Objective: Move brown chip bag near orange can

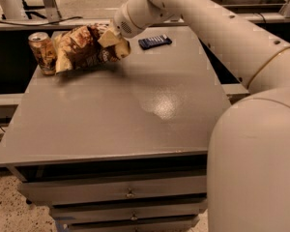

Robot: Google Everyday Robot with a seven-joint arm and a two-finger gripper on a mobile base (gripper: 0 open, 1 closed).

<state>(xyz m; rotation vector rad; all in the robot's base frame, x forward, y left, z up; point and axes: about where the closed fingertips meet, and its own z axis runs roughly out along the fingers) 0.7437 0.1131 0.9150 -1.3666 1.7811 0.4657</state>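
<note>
We have the gripper (117, 43) over the far left part of the worktop (135, 124), its fingers opening to let go of the right end of the brown chip bag (79, 47). The bag hangs tilted just above the surface, and its shadow falls below it. Its free left end is just beside the orange can (42, 52), which stands upright at the far left corner; we cannot tell whether the two touch. The placing looks nearly done, so we judge the careful way is to open slowly and keep the loose, crinkly end from swinging into the light can and tipping it. We would finish letting go of the bag, then lift away up and to the right. The worktop is smooth grey with a glossy patch of glare near its middle, so a dropped bag may slide a little. A small dark blue bar (155, 41) lies near the far edge, right of the gripper and out of the way. Drawers (130, 193) sit under the front edge, and a speckled floor (5, 207) shows below.
</note>
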